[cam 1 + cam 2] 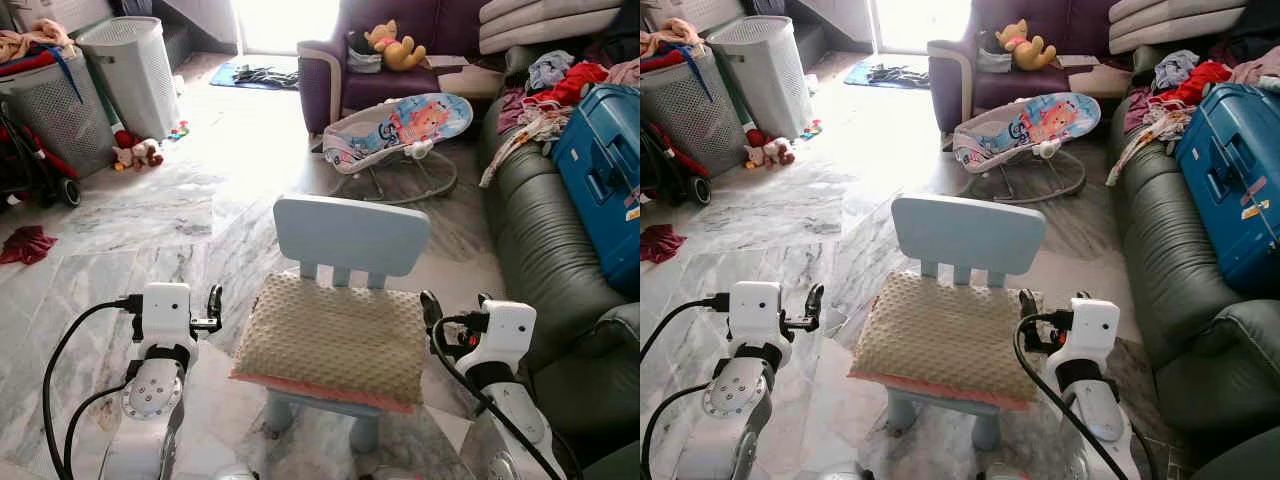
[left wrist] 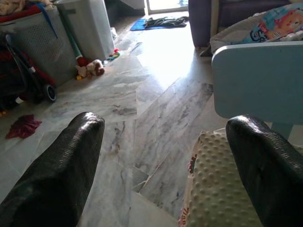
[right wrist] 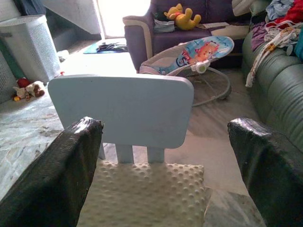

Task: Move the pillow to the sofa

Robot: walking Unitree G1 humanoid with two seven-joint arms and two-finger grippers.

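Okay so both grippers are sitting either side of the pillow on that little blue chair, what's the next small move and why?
Probably close both arms inward onto the pillow. It lies flat on the blue chair, with the left gripper open beside its left edge and the right gripper open beside its right edge, neither visibly touching it. Squeezing from both sides should allow lifting it toward the green sofa on the right.

Pillow [image 1: 335, 338] lies on the child's chair [image 1: 350, 236], between the left gripper [image 1: 213, 305] and right gripper [image 1: 430, 308]. Sofa [image 1: 545, 260] stands to the right, suitcase [image 1: 605, 180] on it. Baby bouncer [image 1: 400, 130] lies behind the chair; laundry baskets [image 1: 130, 70] far left.
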